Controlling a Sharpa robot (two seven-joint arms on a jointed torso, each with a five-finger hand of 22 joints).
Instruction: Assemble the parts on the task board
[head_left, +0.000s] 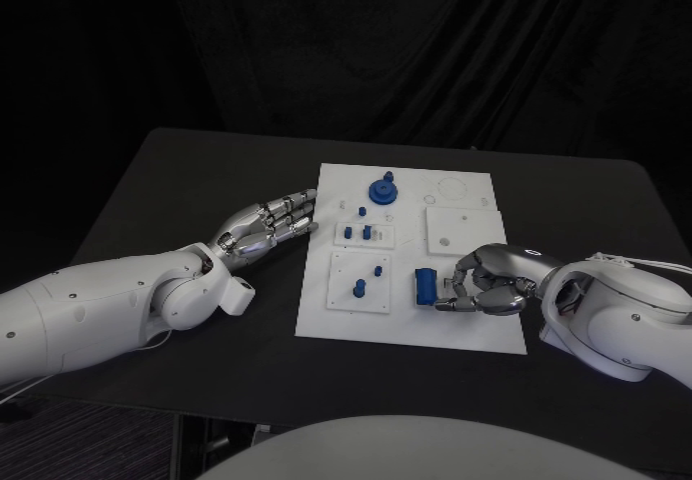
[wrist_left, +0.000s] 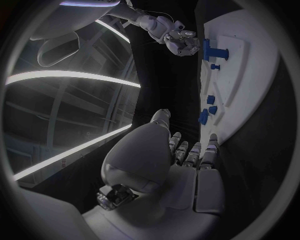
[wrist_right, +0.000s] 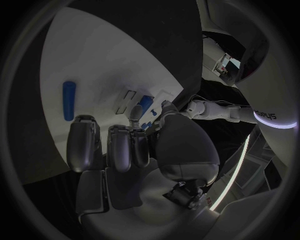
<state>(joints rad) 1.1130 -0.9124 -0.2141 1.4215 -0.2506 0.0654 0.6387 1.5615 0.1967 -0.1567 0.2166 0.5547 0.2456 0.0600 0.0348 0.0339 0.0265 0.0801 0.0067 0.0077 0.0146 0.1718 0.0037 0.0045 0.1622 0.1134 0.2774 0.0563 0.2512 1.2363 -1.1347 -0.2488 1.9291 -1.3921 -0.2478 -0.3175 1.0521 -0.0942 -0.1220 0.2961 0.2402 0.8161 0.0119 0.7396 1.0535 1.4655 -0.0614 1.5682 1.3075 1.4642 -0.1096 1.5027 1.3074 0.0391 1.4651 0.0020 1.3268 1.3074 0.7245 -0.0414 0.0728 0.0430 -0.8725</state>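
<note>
Black cloth hangs behind the black table (head_left: 173, 180), where the white task board (head_left: 325, 320) lies in the middle. On it a blue bar-shaped part (head_left: 427, 285) lies just beside the right hand (head_left: 488, 282), whose fingers are curled in; I cannot tell if they touch it. The left hand (head_left: 268, 228) is released, fingers apart, at the board's left edge. I judge the bar may roll away if the fingers push it sideways. No writing on the board can be read.

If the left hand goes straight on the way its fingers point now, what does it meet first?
Probably the left edge of the task board: the left hand points at it, fingertips almost there. Its height above the table is unclear.
</note>
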